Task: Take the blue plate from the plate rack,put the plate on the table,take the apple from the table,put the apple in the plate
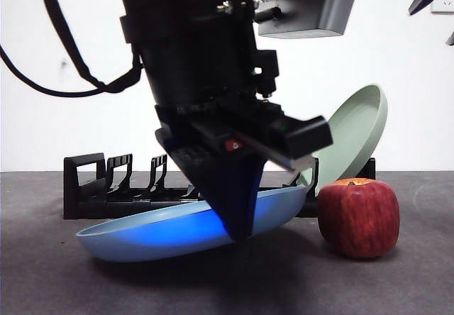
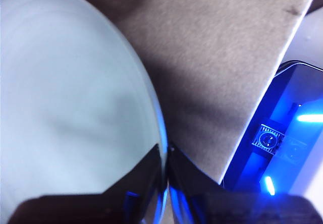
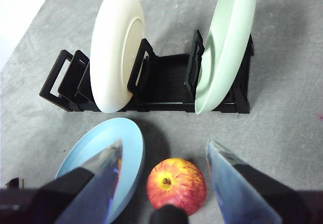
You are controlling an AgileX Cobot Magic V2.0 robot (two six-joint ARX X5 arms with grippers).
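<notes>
Left hand pinches blue plate rim, hiding rack middle

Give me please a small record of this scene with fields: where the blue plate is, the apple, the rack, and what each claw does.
blue plate: out of the rack, tilted, low over the table, rim pinched by the left claw
apple: upright on the table, beside the plate, untouched
plate rack: behind both; holds a cream plate and a pale green plate
left claw: shut on the plate's rim
right claw: open, above the apple, holding nothing
step: plate not yet released; apple not yet picked
</notes>
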